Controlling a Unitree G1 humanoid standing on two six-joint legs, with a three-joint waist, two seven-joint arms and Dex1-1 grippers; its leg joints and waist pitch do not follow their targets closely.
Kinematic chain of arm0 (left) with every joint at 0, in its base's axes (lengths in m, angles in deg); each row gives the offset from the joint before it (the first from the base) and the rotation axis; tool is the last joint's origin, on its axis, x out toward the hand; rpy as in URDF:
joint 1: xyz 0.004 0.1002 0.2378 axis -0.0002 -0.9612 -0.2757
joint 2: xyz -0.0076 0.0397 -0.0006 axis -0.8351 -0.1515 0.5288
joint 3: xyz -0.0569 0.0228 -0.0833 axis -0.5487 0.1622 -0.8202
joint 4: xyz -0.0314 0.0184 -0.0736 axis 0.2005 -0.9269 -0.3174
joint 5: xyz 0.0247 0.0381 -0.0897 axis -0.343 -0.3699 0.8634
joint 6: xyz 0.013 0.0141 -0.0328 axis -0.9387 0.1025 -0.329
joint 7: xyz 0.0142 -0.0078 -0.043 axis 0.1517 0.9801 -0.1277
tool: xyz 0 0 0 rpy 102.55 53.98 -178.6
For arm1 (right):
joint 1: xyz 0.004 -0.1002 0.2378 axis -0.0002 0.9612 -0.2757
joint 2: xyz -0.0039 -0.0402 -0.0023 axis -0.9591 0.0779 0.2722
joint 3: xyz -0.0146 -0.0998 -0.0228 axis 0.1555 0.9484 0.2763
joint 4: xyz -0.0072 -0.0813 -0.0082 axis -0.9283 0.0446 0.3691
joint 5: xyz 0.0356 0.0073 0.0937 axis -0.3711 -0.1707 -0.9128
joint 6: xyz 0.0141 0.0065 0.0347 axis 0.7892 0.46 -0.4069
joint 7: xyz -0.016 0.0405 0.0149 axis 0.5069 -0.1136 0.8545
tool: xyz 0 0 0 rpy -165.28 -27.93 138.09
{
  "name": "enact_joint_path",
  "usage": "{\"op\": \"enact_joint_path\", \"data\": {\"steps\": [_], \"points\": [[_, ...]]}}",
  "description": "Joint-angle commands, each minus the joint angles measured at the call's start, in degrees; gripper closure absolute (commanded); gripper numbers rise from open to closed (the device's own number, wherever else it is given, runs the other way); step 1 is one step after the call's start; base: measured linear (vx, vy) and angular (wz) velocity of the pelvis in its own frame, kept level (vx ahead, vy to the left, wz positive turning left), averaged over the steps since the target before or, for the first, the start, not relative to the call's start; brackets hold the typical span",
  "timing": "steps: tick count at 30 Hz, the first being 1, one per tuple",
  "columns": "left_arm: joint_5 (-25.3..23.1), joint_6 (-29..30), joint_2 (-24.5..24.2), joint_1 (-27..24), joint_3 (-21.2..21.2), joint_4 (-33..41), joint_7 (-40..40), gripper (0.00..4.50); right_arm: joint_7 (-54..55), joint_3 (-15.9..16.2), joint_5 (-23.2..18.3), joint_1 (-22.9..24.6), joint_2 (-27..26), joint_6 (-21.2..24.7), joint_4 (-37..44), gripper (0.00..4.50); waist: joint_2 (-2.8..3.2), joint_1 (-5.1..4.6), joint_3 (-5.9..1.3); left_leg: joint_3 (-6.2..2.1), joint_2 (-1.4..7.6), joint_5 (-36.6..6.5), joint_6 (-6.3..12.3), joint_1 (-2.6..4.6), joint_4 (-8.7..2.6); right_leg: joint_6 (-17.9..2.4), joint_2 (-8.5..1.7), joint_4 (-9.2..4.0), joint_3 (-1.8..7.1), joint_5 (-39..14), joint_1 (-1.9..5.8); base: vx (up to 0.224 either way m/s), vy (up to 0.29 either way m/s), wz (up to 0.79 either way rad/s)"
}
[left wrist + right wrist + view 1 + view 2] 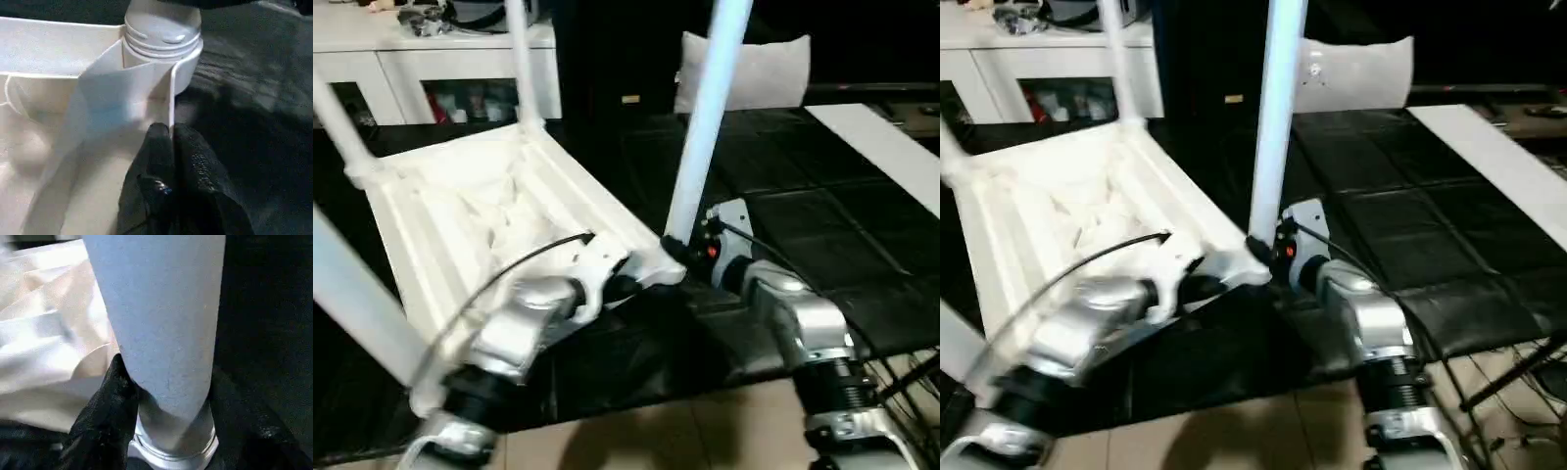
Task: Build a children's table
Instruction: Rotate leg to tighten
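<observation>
The children's table lies upside down on a black mat, its ribbed underside (480, 215) facing up. My left gripper (171, 134) is shut on the thin rim wall beside a round corner socket (164, 34); it is seen at the near right corner (622, 286). A white tapered leg (705, 117) stands upright in that socket. My right gripper (680, 250) sits around the leg's base, with a black finger (115, 391) pressed against the leg (161, 318). Other legs (521, 59) (337, 122) (357, 294) rise from the remaining corners.
A white cabinet (431, 49) with shelves stands at the back left. A white pillow (754, 73) lies behind the table, and a white board (891, 147) runs along the right. The black mat (803, 225) ends at bare floor (685, 431) near me.
</observation>
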Motion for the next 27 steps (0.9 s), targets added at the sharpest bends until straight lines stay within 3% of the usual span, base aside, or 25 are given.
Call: {"op": "enact_joint_path", "data": {"steps": [1, 4, 7, 14, 16, 20, 24, 27], "points": [[1.4, -1.6, 1.9, 1.0, -0.9, 2.0, 1.8, 4.50, 3.4, -1.5, 1.8, 0.4, -0.2, 0.0, -1.6, 1.89, 0.01, 0.71, -4.25, -0.70, 1.40, 4.1, 4.38, -1.57, -3.12, -1.0, -4.56, -2.65, 4.15, -10.9, 4.42, 0.000, 0.000, 0.00], [1.0, -0.9, 1.3, 0.4, -0.2, 3.2, 1.7, 4.50, 3.2, -0.7, 1.0, 0.9, -0.5, -0.1, -0.2, 1.79, 0.05, 1.13, -4.25, -0.45, 1.32, 5.0, 5.24, -1.49, -3.02, -3.7, -4.76, -2.03, 4.58, -8.3, 4.37, 0.000, 0.000, 0.00], [0.9, -2.1, 0.5, -0.1, -0.1, 3.4, 1.1, 4.50, 0.6, -0.3, -0.1, 1.4, 0.4, -0.7, 0.8, 1.44, 0.07, 1.30, -4.16, -0.31, 1.32, 5.3, 6.27, -1.68, -2.91, -4.6, -4.74, -1.91, 4.59, -7.2, 4.29, 0.000, 0.000, 0.00], [1.1, -7.4, -2.5, -0.7, 0.8, 2.1, -3.0, 4.50, -8.0, -1.2, -3.5, 1.4, 5.2, 0.0, 1.9, 0.94, -0.02, 1.55, -3.80, -0.10, 1.20, 1.2, 5.78, -1.49, -3.18, -1.6, -4.68, -3.15, 4.48, -14.6, 4.27, 0.000, 0.000, 0.00], [1.8, -8.7, -4.3, -1.0, 1.1, 2.2, -5.8, 4.50, -13.4, 0.2, -3.9, 1.3, 8.5, 0.1, 2.0, 0.70, -0.11, 1.82, -3.73, -0.03, 1.09, 0.3, 5.65, -1.41, -3.18, -0.4, -4.53, -3.55, 4.37, -16.8, 4.24, 0.000, 0.000, 0.00], [2.4, -13.1, -8.3, -1.3, 2.4, 2.5, -12.3, 4.50, -25.5, 3.3, -4.8, 1.6, 14.3, -2.6, 2.1, 0.70, -0.12, 2.41, -3.76, -0.12, 1.11, -0.8, 5.45, -1.37, -3.17, 0.9, -4.48, -3.71, 4.17, -18.6, 4.14, 0.000, 0.000, 0.00], [2.7, -16.0, -11.7, -1.2, 4.2, 2.3, -18.1, 4.50, -34.6, 6.1, -5.0, 2.1, 17.7, -7.1, 2.4, 0.70, -0.02, 2.53, -3.93, -0.24, 1.44, 0.3, 6.23, -1.45, -3.04, -0.3, -4.51, -3.08, 4.31, -15.4, 4.04, 0.000, 0.000, 0.00], [2.5, -19.3, -15.7, -0.8, 6.8, 2.2, -25.5, 4.50, -40.5, 6.8, -5.8, 0.7, 19.3, -9.7, -0.5, 0.70, -0.32, 3.25, -3.87, -0.14, 1.72, 1.5, 6.85, -1.23, -3.03, -2.9, -4.68, -2.59, 4.54, -14.0, 3.78, 0.000, 0.000, 0.00]]}}
